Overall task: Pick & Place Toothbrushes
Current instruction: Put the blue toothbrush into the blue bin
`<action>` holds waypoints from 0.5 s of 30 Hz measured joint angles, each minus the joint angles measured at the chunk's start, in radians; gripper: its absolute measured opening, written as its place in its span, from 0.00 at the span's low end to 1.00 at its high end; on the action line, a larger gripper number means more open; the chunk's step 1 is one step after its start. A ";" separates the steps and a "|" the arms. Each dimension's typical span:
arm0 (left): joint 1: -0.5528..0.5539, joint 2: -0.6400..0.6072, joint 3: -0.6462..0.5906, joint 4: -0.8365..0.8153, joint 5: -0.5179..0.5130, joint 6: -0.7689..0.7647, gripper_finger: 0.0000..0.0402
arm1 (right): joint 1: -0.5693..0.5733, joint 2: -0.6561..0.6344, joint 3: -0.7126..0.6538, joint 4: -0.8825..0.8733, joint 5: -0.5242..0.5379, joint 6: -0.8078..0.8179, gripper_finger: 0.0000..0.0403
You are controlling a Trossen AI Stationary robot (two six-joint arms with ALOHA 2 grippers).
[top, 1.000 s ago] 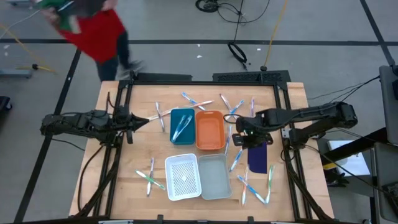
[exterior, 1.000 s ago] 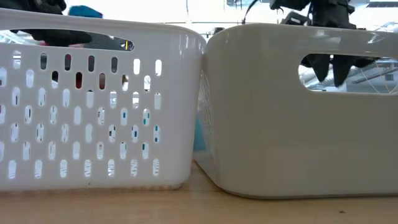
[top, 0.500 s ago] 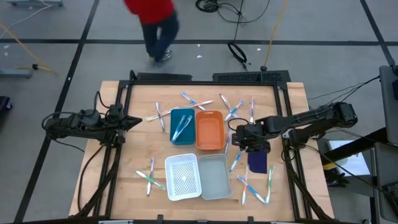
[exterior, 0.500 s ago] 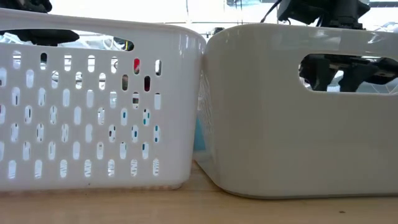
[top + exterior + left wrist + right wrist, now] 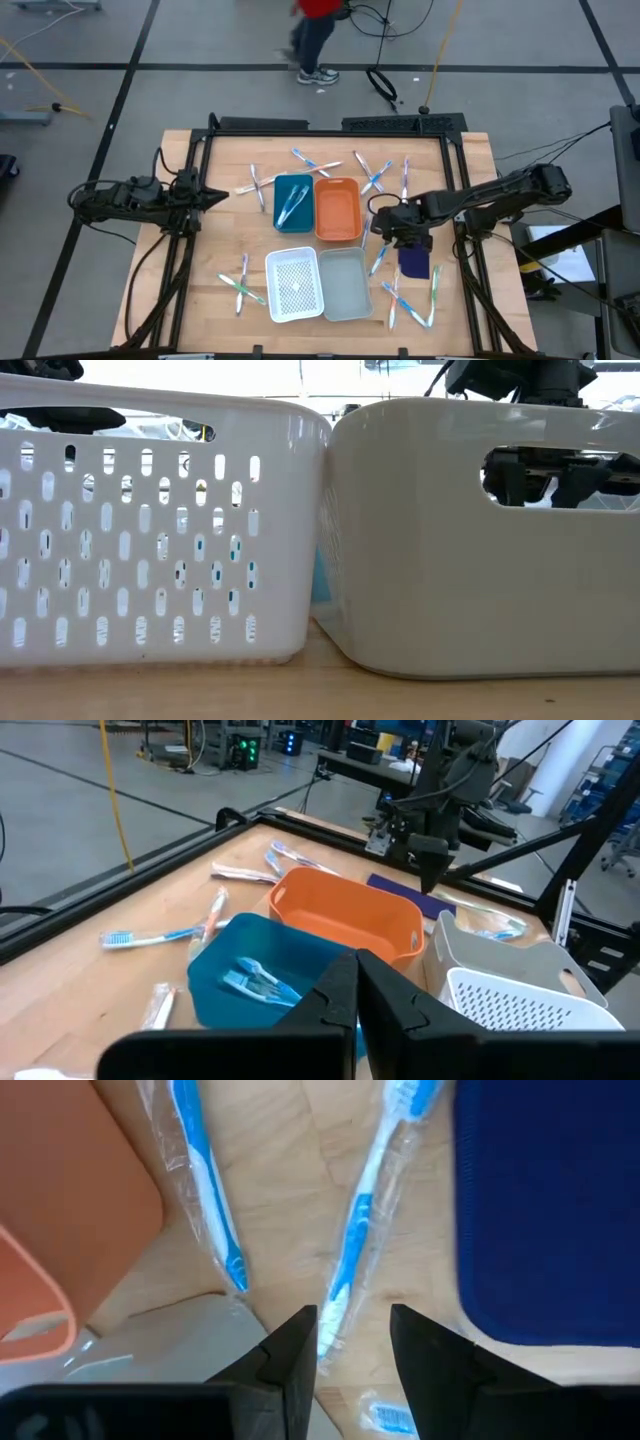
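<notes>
We count four bins in the middle of the table (image 5: 180,300): a blue bin (image 5: 293,203), an orange bin (image 5: 338,209), a white perforated basket (image 5: 294,285) and a plain grey-white bin (image 5: 346,284). The toothbrushes lie scattered around them; the blue bin already holds a couple (image 5: 291,207), a cluster sits along the far edge (image 5: 318,165), a few near the front left (image 5: 241,280) and several at the front right (image 5: 410,300). One dark blue flat pad (image 5: 414,257) lies right of the grey-white bin.

A person (image 5: 318,35) walks past beyond the table's far side.

In the low view, the two front bins fill the frame and block most of the table behind.

The right gripper (image 5: 392,229) reaches in low between the orange bin and the blue pad, fingers parted, pointing down at a blue-handled toothbrush (image 5: 352,1245) lying wrapped beside the pad; a second blue one (image 5: 208,1190) lies nearer the orange bin.

The left gripper (image 5: 222,194) waits, pinched shut and empty, at the table's left side.
</notes>
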 joint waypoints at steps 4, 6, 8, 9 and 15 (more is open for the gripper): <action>0.000 0.000 0.000 0.001 0.000 0.002 0.02 | 0.005 0.037 0.000 0.035 0.001 0.016 0.30; 0.000 0.000 0.000 0.001 0.000 0.004 0.03 | 0.005 0.058 0.000 0.046 0.000 0.016 0.30; 0.000 0.000 0.000 0.001 0.000 0.003 0.03 | 0.005 0.079 0.000 0.056 0.001 0.018 0.30; 0.000 0.000 0.000 0.001 0.000 0.003 0.03 | 0.005 0.089 0.000 0.061 0.000 0.020 0.30; 0.000 0.000 0.000 0.001 0.000 0.004 0.01 | 0.005 0.151 0.000 0.086 -0.002 0.020 0.30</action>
